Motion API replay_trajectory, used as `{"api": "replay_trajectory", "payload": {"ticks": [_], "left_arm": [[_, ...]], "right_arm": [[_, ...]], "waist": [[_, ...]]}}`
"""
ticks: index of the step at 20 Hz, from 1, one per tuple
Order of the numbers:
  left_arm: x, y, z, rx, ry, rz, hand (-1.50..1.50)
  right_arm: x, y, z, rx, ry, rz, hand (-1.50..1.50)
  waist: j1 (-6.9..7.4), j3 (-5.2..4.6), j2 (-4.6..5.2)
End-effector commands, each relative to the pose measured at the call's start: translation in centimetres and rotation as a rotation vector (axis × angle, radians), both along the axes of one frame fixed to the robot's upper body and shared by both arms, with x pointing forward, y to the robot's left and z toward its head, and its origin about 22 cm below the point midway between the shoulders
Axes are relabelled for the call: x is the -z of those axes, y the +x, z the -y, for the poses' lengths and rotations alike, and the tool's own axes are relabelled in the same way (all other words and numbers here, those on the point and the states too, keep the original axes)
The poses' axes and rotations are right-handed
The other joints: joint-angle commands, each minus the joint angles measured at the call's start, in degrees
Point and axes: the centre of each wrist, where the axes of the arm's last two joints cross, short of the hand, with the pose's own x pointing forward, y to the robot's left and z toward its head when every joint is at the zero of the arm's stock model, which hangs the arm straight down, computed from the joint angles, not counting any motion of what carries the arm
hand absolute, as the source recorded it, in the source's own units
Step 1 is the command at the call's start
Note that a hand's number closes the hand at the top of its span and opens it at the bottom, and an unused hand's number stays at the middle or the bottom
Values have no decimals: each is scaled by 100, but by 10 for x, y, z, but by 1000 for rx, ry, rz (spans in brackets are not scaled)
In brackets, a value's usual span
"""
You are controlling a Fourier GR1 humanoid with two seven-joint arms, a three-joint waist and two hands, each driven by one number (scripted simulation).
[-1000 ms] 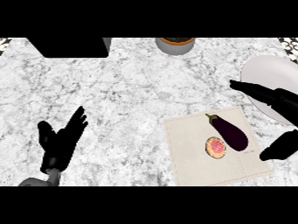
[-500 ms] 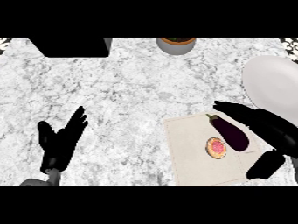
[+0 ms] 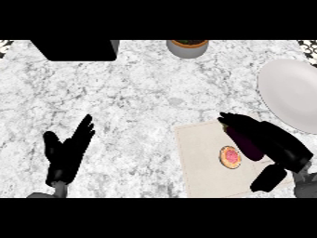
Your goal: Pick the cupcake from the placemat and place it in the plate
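Observation:
A small cupcake (image 3: 231,156) with pink frosting sits on the beige placemat (image 3: 202,162) at the lower right of the counter. My right hand (image 3: 277,144) hovers over the mat just right of the cupcake, fingers straight and pointing up-left, thumb hanging below; it holds nothing. A dark purple eggplant (image 3: 243,142) lies on the mat beside the cupcake, partly hidden under those fingers. The white plate (image 3: 294,95) lies at the right edge, above the mat. My left hand (image 3: 66,151) rests open at the lower left, fingers up.
A black box-like object (image 3: 78,49) stands at the back left. A grey pot with a brown top (image 3: 188,47) stands at the back centre. The marble counter spreads between the two hands.
My right hand has moved down and left from over the plate to the placemat, now covering part of the eggplant beside the cupcake. The left hand has not moved.

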Motion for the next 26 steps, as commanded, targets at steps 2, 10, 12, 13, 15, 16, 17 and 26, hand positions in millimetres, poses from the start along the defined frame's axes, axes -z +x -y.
{"api": "replay_trajectory", "payload": {"ticks": [2,10,12,13,15,16,17,26], "left_arm": [[1,-12,-1,-8,-6,-25,0],[-3,10,15,6,-19,-4,0],[-8,-1,16,10,-4,-14,0],[4,2,4,-10,3,-22,0],[1,1,-8,-1,-3,-3,0],[15,-3,-14,7,-2,-13,0],[3,-5,-18,3,9,-21,0],[-11,1,-21,-11,-1,-17,0]], "right_arm": [[5,-6,13,19,-91,25,-150],[30,3,-2,17,-102,3,-150],[39,15,-13,11,-106,-5,-150],[45,0,-35,5,-88,0,-150],[45,12,-28,-2,-137,-19,-150],[65,2,-35,-17,-147,-10,-150],[43,-4,-34,-85,-224,-23,150],[67,0,-32,-94,-200,103,150]], "waist": [[2,-12,10],[-2,-12,14],[16,-12,14],[3,-13,14],[9,-13,14],[10,-13,18],[3,-14,8],[3,-12,10]]}}
